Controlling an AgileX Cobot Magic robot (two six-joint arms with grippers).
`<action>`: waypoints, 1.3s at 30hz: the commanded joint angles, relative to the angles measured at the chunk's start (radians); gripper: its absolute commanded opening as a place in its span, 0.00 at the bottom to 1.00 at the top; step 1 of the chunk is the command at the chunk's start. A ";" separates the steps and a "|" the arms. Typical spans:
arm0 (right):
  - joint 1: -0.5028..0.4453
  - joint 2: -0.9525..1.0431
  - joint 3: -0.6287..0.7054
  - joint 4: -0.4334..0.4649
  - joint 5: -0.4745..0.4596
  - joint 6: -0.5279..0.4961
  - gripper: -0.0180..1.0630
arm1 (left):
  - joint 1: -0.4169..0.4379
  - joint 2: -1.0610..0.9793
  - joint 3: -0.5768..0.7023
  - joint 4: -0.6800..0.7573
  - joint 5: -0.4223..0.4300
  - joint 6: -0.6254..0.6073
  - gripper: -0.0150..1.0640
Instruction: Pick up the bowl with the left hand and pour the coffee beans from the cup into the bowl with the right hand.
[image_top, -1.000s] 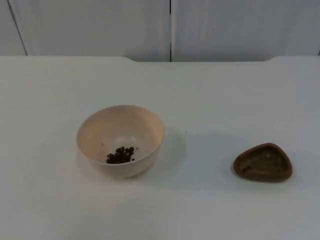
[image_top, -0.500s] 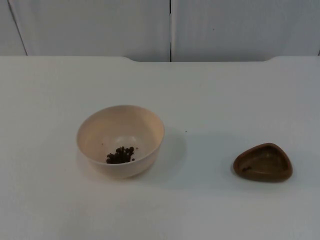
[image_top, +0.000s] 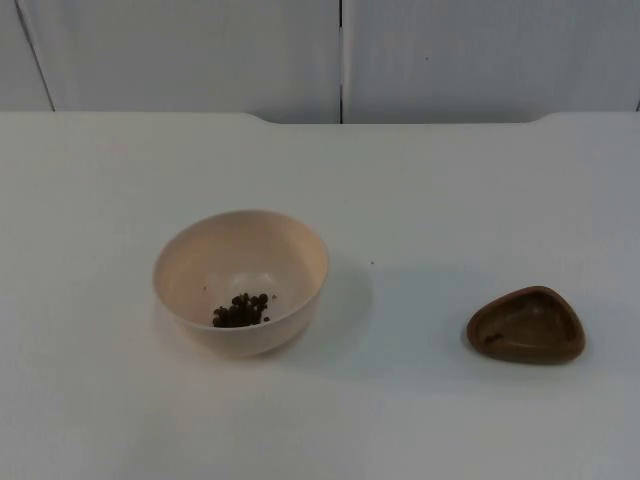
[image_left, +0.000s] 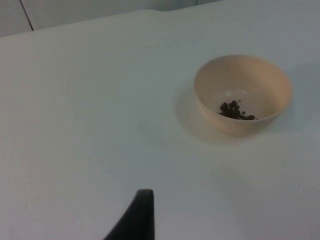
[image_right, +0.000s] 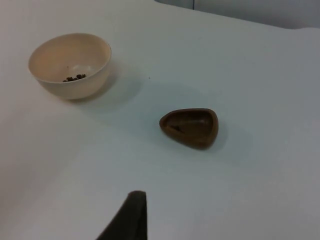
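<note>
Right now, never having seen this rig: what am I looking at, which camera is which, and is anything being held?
It is a two-armed robot at a white table. One camera looks down from above; the other two ride on the arms' wrists. On the table stand a cream round bowl with a small heap of dark coffee beans inside, and, apart from it, a brown rounded-triangular cup. A black fingertip of the left pincer and one of the right pincer hang above bare table, away from both. Nothing is held.
</note>
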 joint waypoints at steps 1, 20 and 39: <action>-0.002 -0.003 0.003 0.002 -0.002 -0.005 0.99 | -0.001 -0.003 0.006 0.005 -0.010 -0.009 0.99; -0.231 -0.003 0.003 0.006 -0.002 -0.005 0.99 | -0.001 -0.003 0.006 0.005 -0.010 -0.009 0.99; -0.260 -0.003 0.003 0.006 -0.002 -0.005 0.99 | 0.025 -0.003 0.006 0.009 -0.010 -0.009 0.99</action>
